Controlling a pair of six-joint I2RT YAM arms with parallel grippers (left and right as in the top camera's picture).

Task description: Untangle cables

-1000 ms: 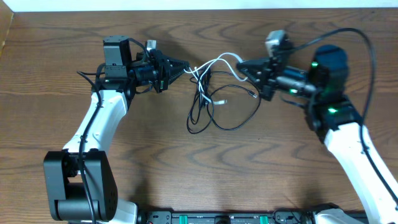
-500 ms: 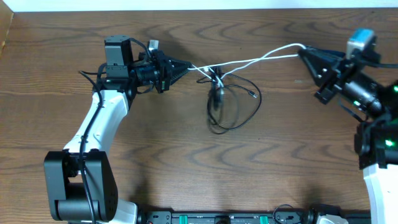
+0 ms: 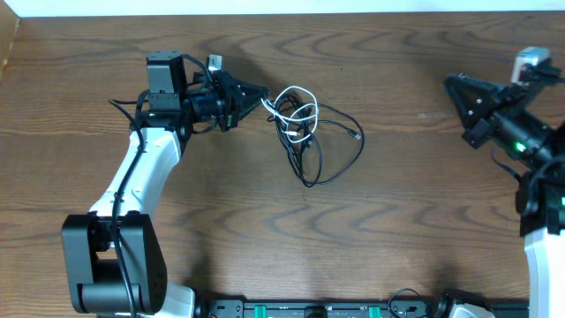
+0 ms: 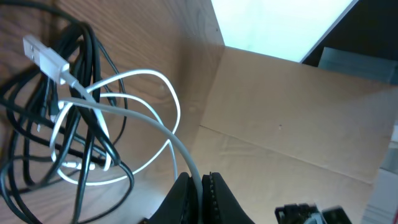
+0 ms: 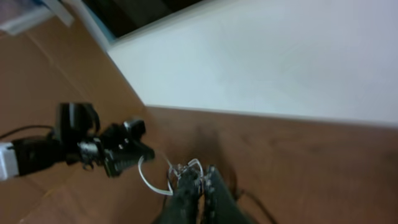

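The white cable [image 3: 296, 110] hangs in loose loops above the table, tangled with the black cables [image 3: 306, 181] just right of my left gripper [image 3: 267, 95]. That gripper is shut partway along the white cable, which runs straight out from between its fingers [image 4: 200, 180]. In the left wrist view the white cable [image 4: 155, 124] curls over the black cables [image 4: 93, 56], with a white plug [image 4: 45, 55] at the top left. My right gripper [image 3: 450, 81] hangs far to the right, a thin gap between its fingers [image 5: 202, 180] and nothing in it.
Brown cardboard [image 4: 298, 118] stands at the table's sides, with a white wall [image 5: 261, 56] behind. My left arm [image 5: 106, 152] shows at the left of the right wrist view. The table's front rail [image 3: 318, 309] carries electronics.
The right gripper let go of the white cable and drew back further right. The cable, stretched taut half a second ago, sprang back into loops beside the left gripper. The left arm stayed put.
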